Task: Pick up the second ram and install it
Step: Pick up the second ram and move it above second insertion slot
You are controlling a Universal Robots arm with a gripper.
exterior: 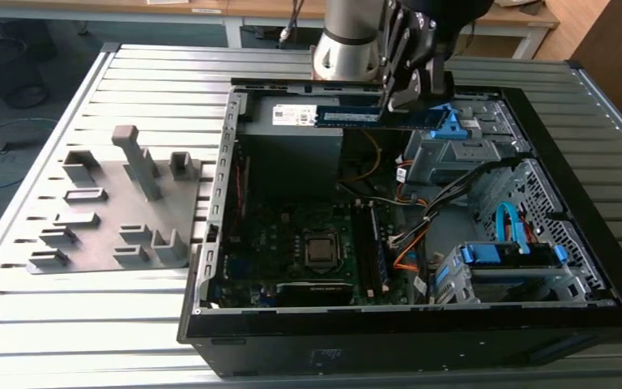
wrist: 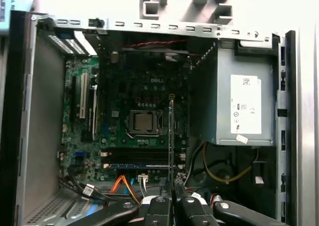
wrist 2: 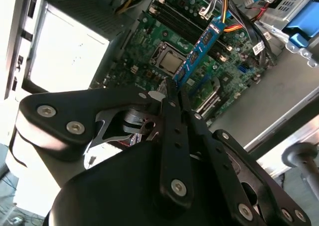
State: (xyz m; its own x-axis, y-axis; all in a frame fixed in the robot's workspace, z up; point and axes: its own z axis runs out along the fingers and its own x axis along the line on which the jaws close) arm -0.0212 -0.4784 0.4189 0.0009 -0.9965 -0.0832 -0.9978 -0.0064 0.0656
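Observation:
My gripper (exterior: 405, 99) hangs over the far end of the open computer case (exterior: 220, 243), shut on the second ram (exterior: 381, 116), a long blue-green stick held level above the inside. In the second wrist view the fingers (wrist 2: 174, 116) clamp the second ram (wrist 2: 199, 49) near its middle, and one end reaches out over the motherboard (wrist 2: 164, 37). The first wrist view has the second ram (wrist: 171, 136) edge-on as a thin line above the memory slots (wrist: 139, 156), with the gripper (wrist: 172, 202) below it. The memory slots (exterior: 372, 243) lie beside the processor (exterior: 320, 247).
A grey plastic fixture plate (exterior: 117, 211) with upright blocks lies on the slatted table at the exterior view's left. Inside the case are the grey power supply (exterior: 289, 154), blue drive cages (exterior: 511, 255) and loose orange and black cables (exterior: 419, 235).

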